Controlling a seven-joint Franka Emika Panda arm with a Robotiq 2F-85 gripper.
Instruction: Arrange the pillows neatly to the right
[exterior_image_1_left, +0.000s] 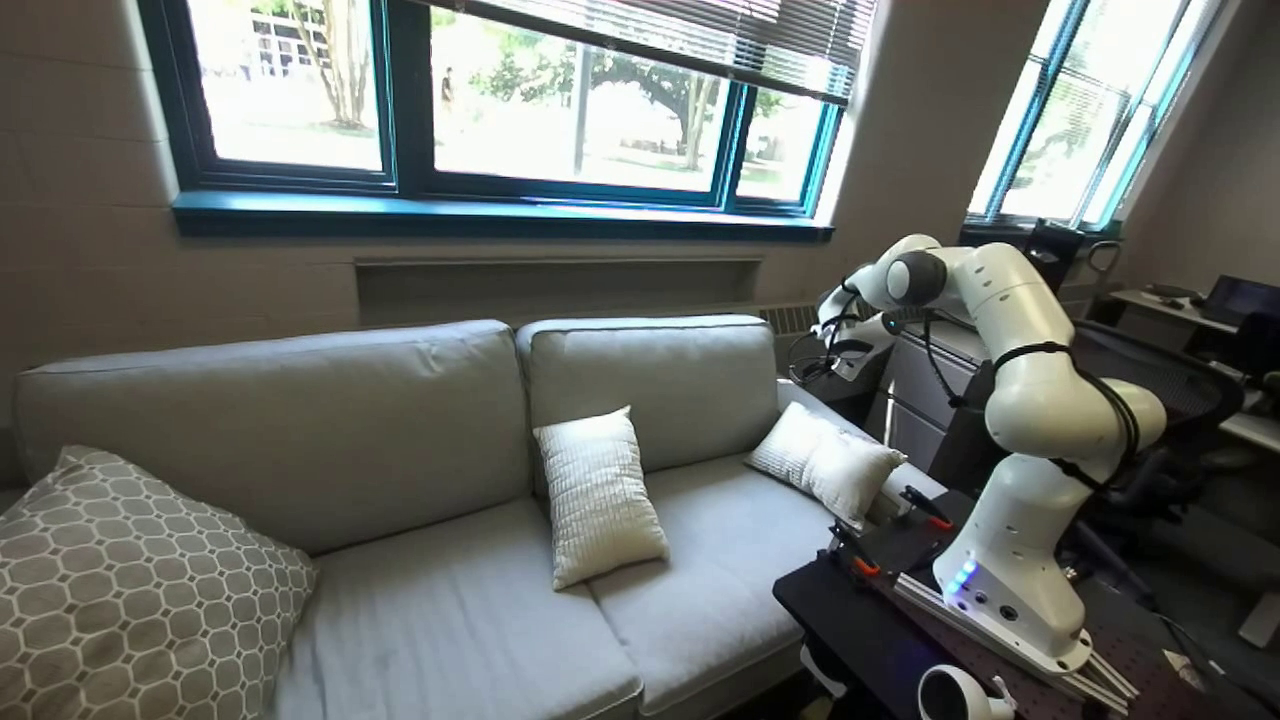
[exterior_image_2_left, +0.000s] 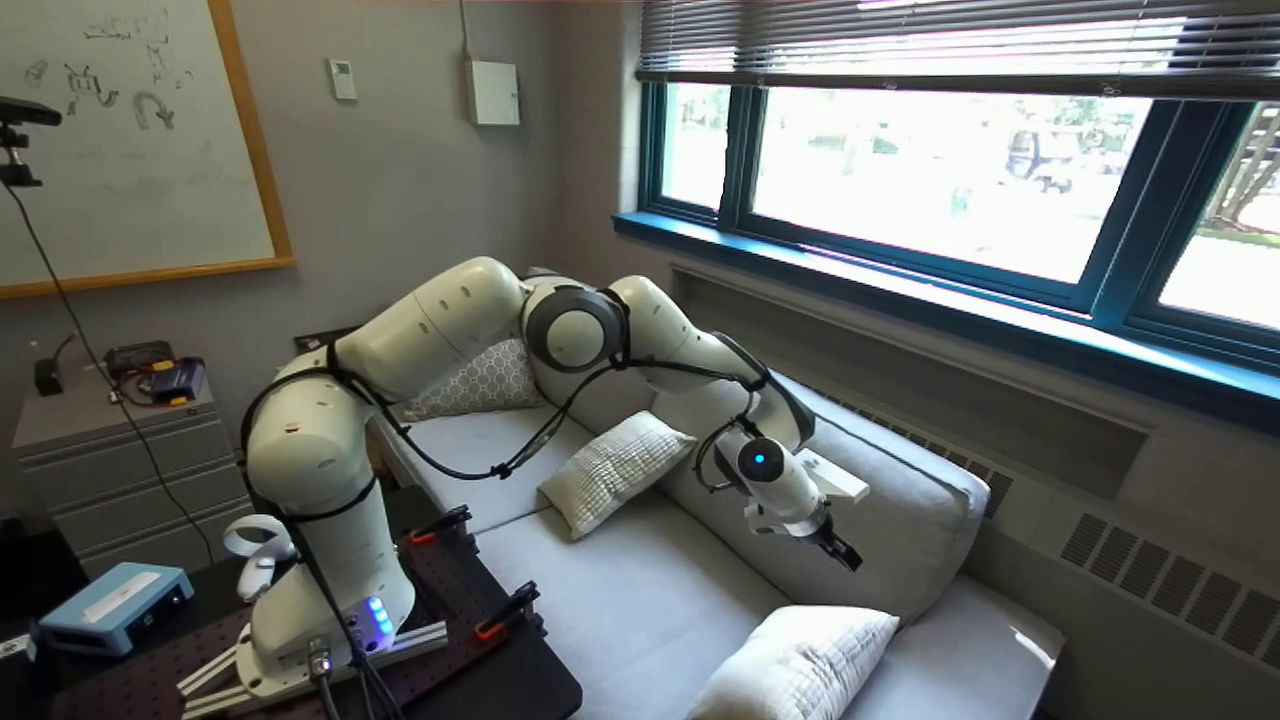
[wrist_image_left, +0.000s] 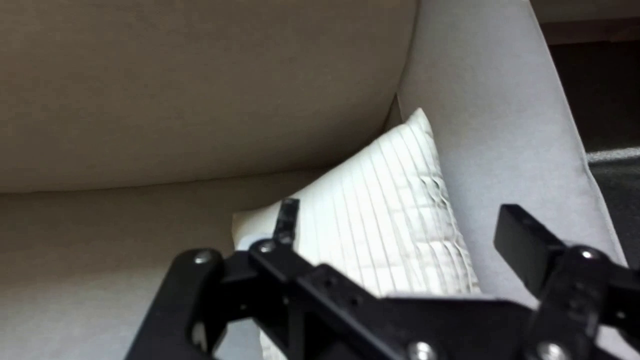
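- Wrist view first: my claw (wrist_image_left: 400, 220) is spread wide, nothing held, and the near pillow (wrist_image_left: 370, 215) lies below it, lower part hidden. One peaked corner sits almost centred on the gap, pointing where back cushion (wrist_image_left: 200, 100) meets armrest (wrist_image_left: 495, 125).
- Now in an exterior view: that pillow looks up against the armrest, long axis slanting from the back toward the front of the seat (exterior_image_1_left: 740, 530). The other pillow (exterior_image_1_left: 603, 500) slumps mid-sofa, well apart from my claw.
- And in an exterior view my fingers (exterior_image_2_left: 840, 550) tip downward, clear of the near pillow, which lies beneath and toward the seat's front. I'd guess the other pillow's next; one finger lines up over the armrest, so I'd edge inward before dropping, or I'll likely foul the upholstery.
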